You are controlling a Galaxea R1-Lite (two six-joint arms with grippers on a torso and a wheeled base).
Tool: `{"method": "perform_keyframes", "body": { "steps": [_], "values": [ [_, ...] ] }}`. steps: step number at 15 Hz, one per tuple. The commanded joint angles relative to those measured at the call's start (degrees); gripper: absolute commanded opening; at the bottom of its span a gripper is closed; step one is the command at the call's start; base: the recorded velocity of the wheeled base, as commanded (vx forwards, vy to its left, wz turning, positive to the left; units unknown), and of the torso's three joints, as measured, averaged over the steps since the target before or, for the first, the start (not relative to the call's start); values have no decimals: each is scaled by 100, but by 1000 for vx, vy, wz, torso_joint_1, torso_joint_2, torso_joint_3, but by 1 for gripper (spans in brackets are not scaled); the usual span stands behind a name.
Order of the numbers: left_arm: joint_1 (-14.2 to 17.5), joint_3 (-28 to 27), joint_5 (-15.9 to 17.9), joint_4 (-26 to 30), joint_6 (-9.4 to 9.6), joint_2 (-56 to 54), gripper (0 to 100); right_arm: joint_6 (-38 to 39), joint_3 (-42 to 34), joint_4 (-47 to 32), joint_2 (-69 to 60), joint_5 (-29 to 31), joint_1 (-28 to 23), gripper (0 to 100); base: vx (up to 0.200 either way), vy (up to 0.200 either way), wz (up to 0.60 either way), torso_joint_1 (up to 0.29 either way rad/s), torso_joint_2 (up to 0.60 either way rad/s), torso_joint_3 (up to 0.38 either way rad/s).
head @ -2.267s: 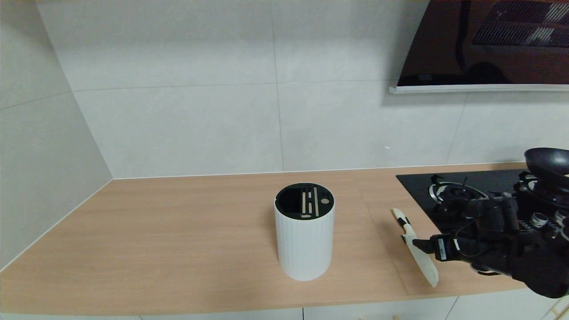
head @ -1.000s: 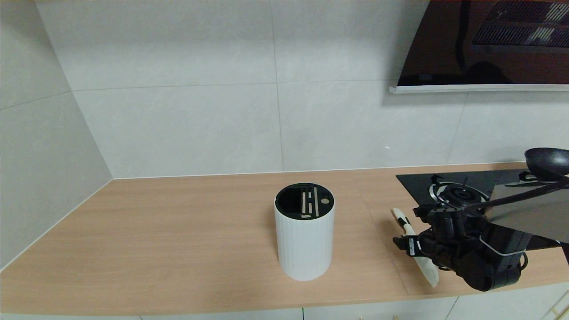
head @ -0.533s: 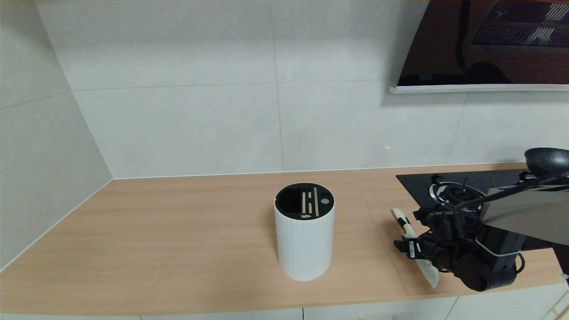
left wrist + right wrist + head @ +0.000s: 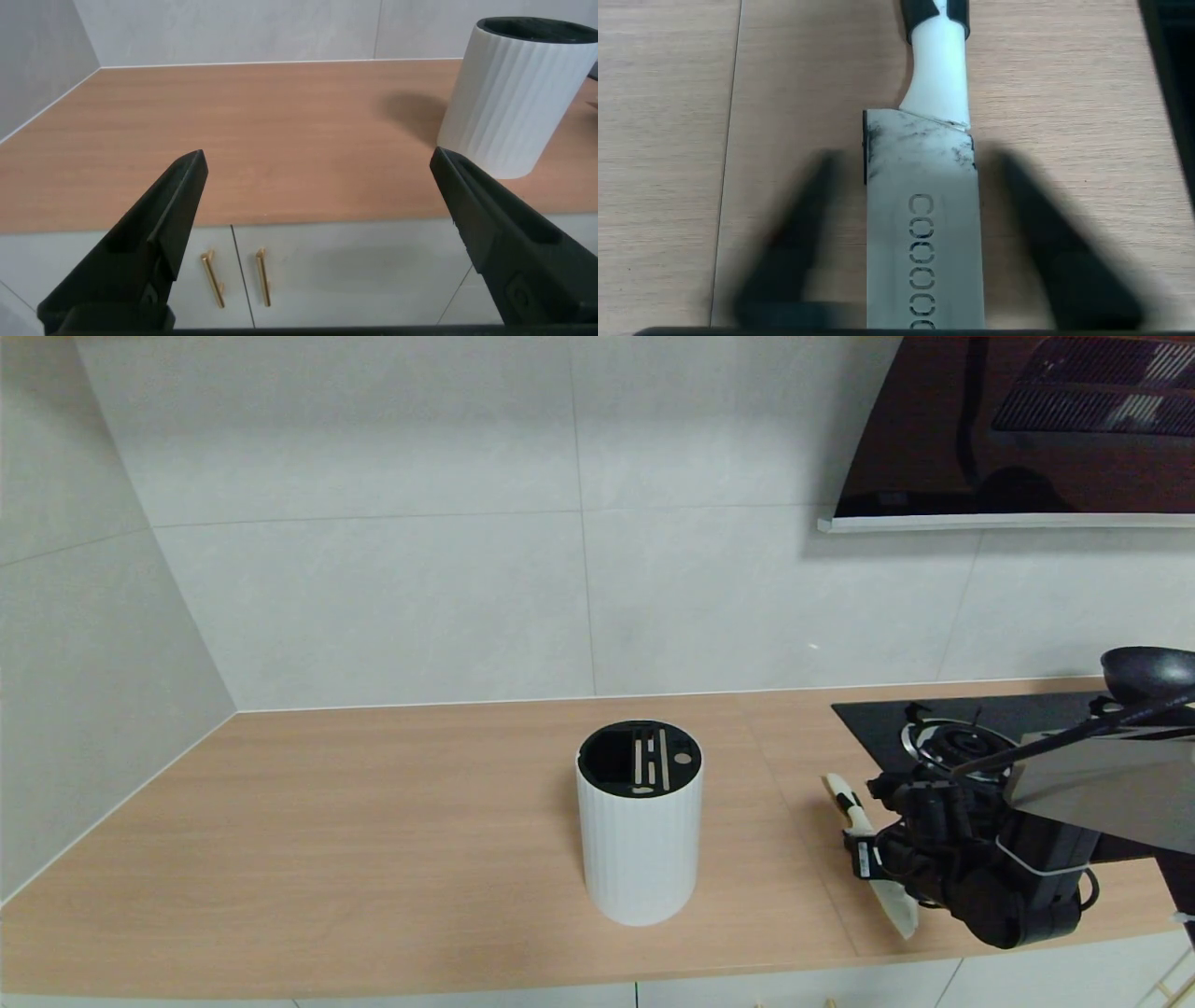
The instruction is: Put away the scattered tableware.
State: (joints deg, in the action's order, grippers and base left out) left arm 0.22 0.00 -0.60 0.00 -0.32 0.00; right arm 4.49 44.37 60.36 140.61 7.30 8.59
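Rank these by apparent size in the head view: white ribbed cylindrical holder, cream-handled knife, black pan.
1. White ribbed cylindrical holder: clearly largest.
2-3. Cream-handled knife and black pan: unranked; the right gripper hides part of the knife, the picture edge cuts the pan.

Black right pincer (image 4: pixel 857 855) with white label (image 4: pixel 862 862), bulky black wrist (image 4: pixel 1013 896), grey forearm panel (image 4: pixel 1102 793).
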Motion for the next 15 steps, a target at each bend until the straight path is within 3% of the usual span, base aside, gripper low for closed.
{"method": "perform_keyframes", "body": {
  "steps": [1, 7, 11, 15],
  "values": [
    [4, 0, -2, 0, -3, 0, 100, 0, 1, -24, 19, -1, 11, 0, 0, 0, 0, 0, 0, 0],
    [4, 0, -2, 0, -3, 0, 100, 26, -597, -33, -1255, -10, 19, 0, 0, 0, 0, 0, 0, 0],
    [4, 0, -2, 0, -3, 0, 100, 8, -1265, -59, -3057, -97, 151, 0, 0, 0, 0, 0, 0, 0],
    [4, 0, -2, 0, 14, 0, 100, 0, -1493, -402, -4331, -71, 934, 0, 0, 0, 0, 0, 0, 0]
  ]
}}
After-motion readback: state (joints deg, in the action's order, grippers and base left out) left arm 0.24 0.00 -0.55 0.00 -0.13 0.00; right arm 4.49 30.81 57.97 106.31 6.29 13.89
